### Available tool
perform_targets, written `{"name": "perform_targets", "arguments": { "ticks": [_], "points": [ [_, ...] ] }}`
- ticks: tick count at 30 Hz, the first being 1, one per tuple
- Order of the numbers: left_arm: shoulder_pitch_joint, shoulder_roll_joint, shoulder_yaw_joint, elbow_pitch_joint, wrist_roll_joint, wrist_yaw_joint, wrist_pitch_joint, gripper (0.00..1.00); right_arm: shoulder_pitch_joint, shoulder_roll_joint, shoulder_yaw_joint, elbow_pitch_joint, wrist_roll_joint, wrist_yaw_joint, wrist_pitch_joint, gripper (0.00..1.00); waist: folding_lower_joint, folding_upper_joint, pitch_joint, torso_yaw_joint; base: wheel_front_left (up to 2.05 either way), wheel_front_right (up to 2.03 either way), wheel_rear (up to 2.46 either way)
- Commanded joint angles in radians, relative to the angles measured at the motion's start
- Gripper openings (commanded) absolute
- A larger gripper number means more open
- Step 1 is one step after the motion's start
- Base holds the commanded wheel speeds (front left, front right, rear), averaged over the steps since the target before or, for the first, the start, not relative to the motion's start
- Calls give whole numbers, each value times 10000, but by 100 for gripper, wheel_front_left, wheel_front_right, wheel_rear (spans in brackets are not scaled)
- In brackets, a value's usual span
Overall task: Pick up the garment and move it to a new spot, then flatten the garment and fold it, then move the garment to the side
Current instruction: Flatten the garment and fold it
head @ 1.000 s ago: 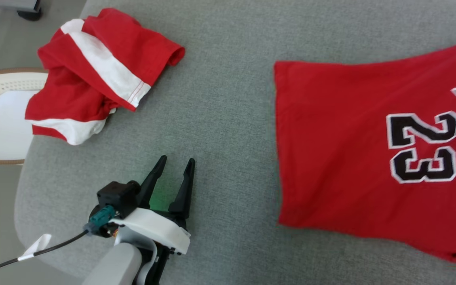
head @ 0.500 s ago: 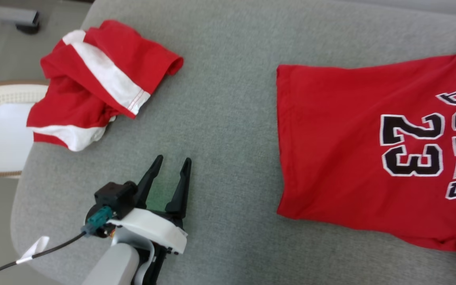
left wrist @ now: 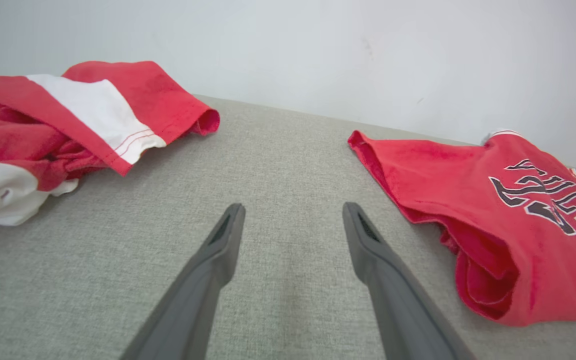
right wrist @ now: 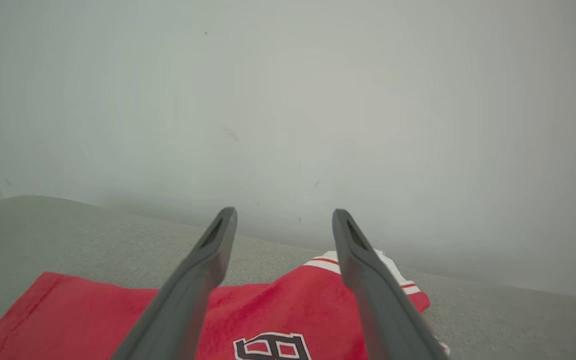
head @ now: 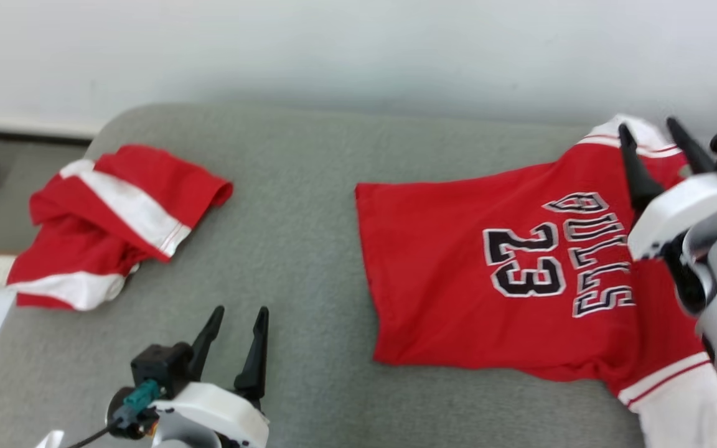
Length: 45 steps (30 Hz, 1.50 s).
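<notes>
While nothing is gripped, the left gripper (head: 240, 311) is held wide open over the grey cushion (head: 309, 205) near its front edge. Farther on, the red jersey (head: 445, 280) is spread toward the right edge, with the right gripper (head: 648, 127) held wide open and empty over its far sleeve. Crumpled red-and-white shorts (head: 109, 218) are seen at the left edge.

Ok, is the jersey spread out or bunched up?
Mostly spread: the jersey lies open on the cushion, number showing, not folded. Its near corner bulges up in the left wrist view.
</notes>
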<state>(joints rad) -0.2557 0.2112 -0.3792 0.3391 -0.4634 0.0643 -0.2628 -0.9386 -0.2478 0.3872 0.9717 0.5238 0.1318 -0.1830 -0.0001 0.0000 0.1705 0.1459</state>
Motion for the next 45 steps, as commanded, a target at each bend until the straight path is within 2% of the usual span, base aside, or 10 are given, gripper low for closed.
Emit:
{"name": "perform_targets", "arguments": {
  "ticks": [1,5,7,12,16,23,29,35,40,45],
  "points": [
    [206,95,1,-24,-41,55,10,100,619,-168,224,-530,358,-23,-57,100,1,0,-827,-755,0,0,0],
    [418,102,-42,-107,-118,132,99,100,2079,-574,537,-2091,1072,-23,-274,100,1,0,-1178,-1026,0,0,0],
    [456,106,-53,-128,-135,154,135,100,2476,-678,538,-2463,1219,-23,-359,100,1,0,-1237,-1076,0,0,0],
    [661,180,-65,-266,-215,214,236,100,4471,-1005,-55,-4125,1195,-23,-749,100,1,0,-1453,-1286,0,0,0],
    [858,235,-10,-422,-275,288,236,100,6027,-770,-960,-5331,720,-23,-819,100,1,0,-1588,-1456,0,0,0],
    [1198,260,11,-610,-356,338,180,100,8051,163,-2295,-6927,-229,-23,-819,100,1,0,-1630,-1717,0,0,0],
    [962,307,-202,-713,-398,81,434,100,8445,652,-2587,-7522,-647,-23,-585,100,1,0,-1453,-1892,0,0,0],
    [703,290,-631,-613,-551,-326,1199,100,8455,857,-2665,-7797,-811,-21,-424,100,1,0,-1296,-2101,0,0,0],
    [306,320,-955,-147,-806,-808,1928,100,8302,1026,-2649,-7902,-858,-21,-395,100,1,0,-952,-2405,0,0,0],
    [-1,294,-1084,490,-878,-1102,1978,100,8145,1095,-2603,-7861,-871,-21,-432,100,1,0,-676,-2725,0,0,0]
  ]
}}
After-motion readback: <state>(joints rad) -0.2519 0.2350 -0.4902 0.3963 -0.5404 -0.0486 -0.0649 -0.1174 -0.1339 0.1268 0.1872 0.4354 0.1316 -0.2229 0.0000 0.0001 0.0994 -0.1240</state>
